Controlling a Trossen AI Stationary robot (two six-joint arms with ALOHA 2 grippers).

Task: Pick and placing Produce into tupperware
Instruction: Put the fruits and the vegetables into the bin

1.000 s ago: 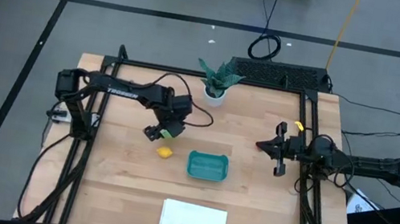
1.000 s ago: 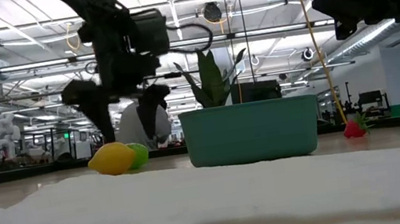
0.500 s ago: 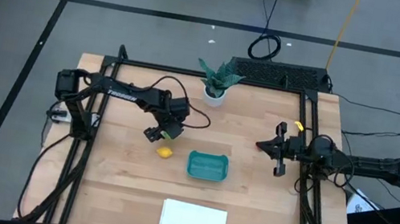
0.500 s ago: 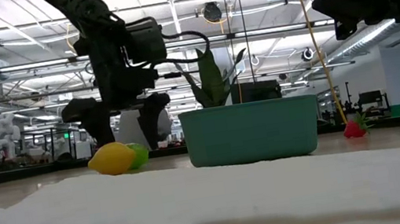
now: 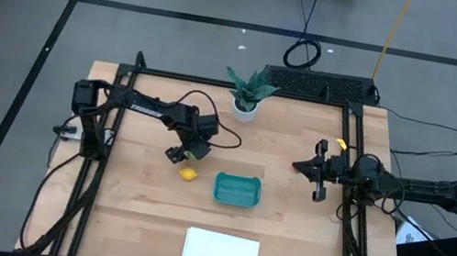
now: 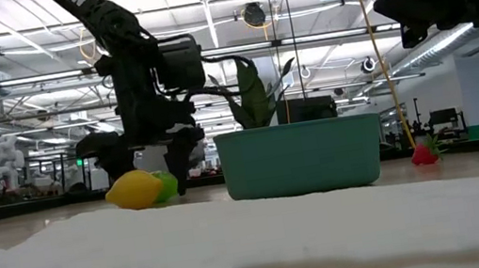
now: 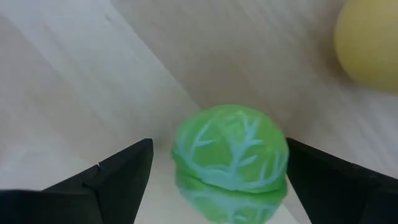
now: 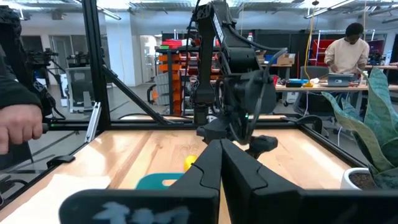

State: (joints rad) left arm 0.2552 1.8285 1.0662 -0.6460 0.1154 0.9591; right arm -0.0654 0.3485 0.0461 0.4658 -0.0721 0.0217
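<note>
The green round produce (image 7: 231,138) lies on the wooden table, with my left gripper (image 7: 217,167) open above it. The gripper points down, one finger on either side of the piece and clear of it. In the high view the gripper (image 5: 190,150) partly covers the green piece. The yellow lemon-like piece (image 5: 189,174) lies just beside them, toward the near edge. The red piece (image 6: 424,154) lies on the table farther off. To the right of the lemon stands the teal tupperware (image 5: 237,189). My right gripper (image 5: 299,167) hangs shut and level at the table's right.
A potted plant (image 5: 248,94) stands at the far edge, behind the tupperware. A flat white sheet (image 5: 221,252) lies near the front edge. Black frame rails run along the table's sides. Beyond the table, a person (image 8: 348,53) and a hand (image 8: 18,127) show.
My left gripper has come down toward the green piece, still open and pointing down; its fingers now reach nearly to the table on either side of the piece. The produce and the tupperware have kept their places.
</note>
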